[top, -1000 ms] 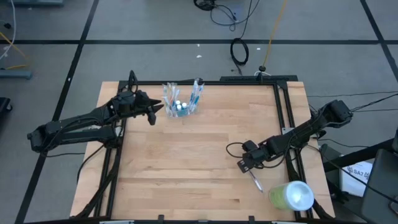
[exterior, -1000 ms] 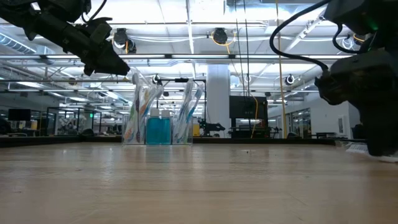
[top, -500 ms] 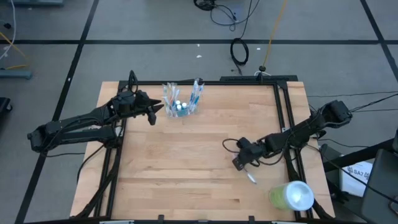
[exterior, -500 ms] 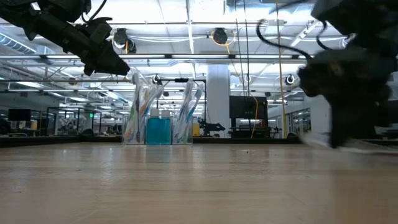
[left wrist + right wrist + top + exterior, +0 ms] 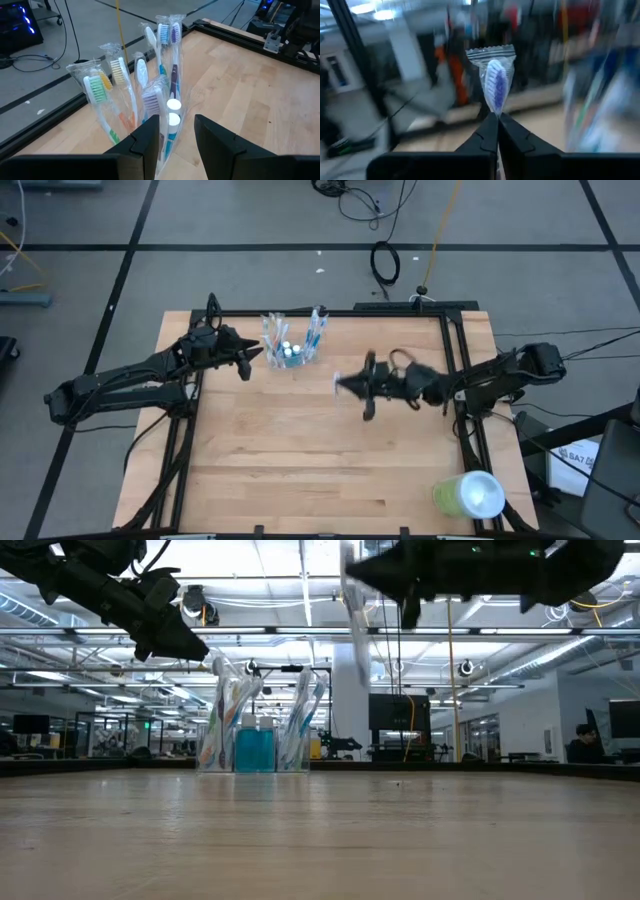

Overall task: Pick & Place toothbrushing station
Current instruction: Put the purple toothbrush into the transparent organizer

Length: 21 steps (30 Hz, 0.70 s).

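A small clear cup (image 5: 290,350) full of wrapped toothbrushes and white-capped tubes stands on its base at the table's far left; it also shows in the low view (image 5: 255,745) and the left wrist view (image 5: 150,100). My left gripper (image 5: 257,358) is open, its fingers (image 5: 150,137) close at the cup's left side. My right gripper (image 5: 352,385) is above the table's middle, to the right of the cup, shut on a wrapped toothbrush (image 5: 495,80), which shows blurred in the low view (image 5: 356,635). My right gripper pinches the wrapped toothbrush between its two fingers, on the wrapper just below the bristled head (image 5: 493,111). The head and the wrapper's crimped end stick out past the fingertips. The toothbrush is lifted clear of the table and stands nearly upright in the low view.
A large lime-green cylinder with a white top stands upright at the table's near right corner. A black frame (image 5: 455,350) runs along the table's far and right edges. Bare wood lies between the cup and the near edge.
My right gripper has risen fast from the table's near right and swung toward the far edge and left, toward the cup. The toothbrush that lay on the wood by its fingers is now lifted clear.
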Available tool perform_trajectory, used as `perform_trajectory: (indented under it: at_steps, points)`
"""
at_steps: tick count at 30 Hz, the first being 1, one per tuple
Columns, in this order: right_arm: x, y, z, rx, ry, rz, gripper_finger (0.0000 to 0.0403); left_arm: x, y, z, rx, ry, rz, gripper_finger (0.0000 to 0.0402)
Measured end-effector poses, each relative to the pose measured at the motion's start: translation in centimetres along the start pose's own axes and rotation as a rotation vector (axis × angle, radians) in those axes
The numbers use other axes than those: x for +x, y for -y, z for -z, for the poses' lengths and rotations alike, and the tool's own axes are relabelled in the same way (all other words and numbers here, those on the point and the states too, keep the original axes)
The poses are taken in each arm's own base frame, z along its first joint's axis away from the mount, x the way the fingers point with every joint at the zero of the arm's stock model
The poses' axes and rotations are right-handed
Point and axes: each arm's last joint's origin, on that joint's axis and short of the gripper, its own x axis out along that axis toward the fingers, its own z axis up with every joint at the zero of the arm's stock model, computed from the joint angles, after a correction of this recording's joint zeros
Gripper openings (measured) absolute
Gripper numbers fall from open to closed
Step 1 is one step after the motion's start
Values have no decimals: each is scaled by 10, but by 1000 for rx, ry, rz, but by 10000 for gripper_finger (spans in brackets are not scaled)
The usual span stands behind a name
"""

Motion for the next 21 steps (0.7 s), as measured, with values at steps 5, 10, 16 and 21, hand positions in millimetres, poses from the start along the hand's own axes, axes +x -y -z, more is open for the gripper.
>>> perform_trajectory:
  at_steps: [5, 10, 16, 21]
  points:
    - [-2, 20, -30, -277, 266, 67, 1, 0, 0, -1, -1, 11, 1, 127]
    - [0, 37, -49, -338, 348, 136, 1, 0, 0, -3, -2, 27, 4, 127]
    - [28, 55, -50, -383, 331, 191, 1, 0, 1, -7, 3, 72, 6, 127]
    - [57, 78, -35, -406, 276, 241, 1, -4, 0, -13, 6, 137, -27, 127]
